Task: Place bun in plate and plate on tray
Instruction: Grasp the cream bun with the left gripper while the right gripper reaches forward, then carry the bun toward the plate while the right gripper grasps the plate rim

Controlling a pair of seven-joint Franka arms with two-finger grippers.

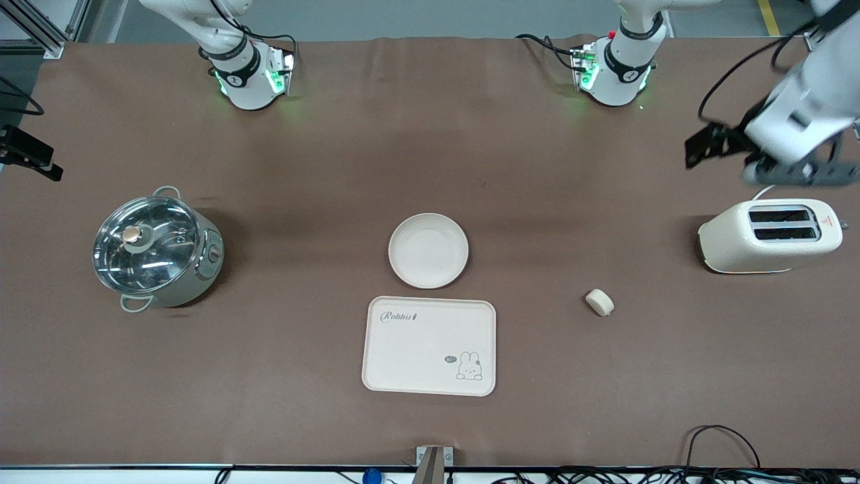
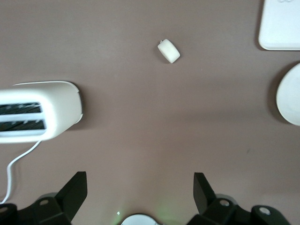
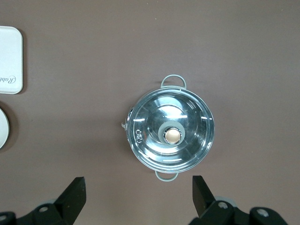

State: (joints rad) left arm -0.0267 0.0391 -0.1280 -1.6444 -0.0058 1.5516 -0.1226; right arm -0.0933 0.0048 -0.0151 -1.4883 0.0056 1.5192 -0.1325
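Observation:
The bun (image 1: pixel 599 302) lies alone on the brown table between the plate and the toaster, also seen in the left wrist view (image 2: pixel 168 51). The round cream plate (image 1: pixel 428 250) is empty at the table's middle. The Rabbit tray (image 1: pixel 430 345) lies just nearer the front camera than the plate, apart from it and empty. My left gripper (image 1: pixel 749 158) hangs open and empty in the air over the table by the toaster (image 2: pixel 140 185). My right gripper (image 3: pixel 138 187) hangs open and empty over the table by the pot; only a black part of it (image 1: pixel 30 158) shows in the front view.
A cream toaster (image 1: pixel 769 235) with a white cord stands toward the left arm's end. A steel pot with a glass lid (image 1: pixel 156 247) stands toward the right arm's end. Cables run along the table edge nearest the front camera.

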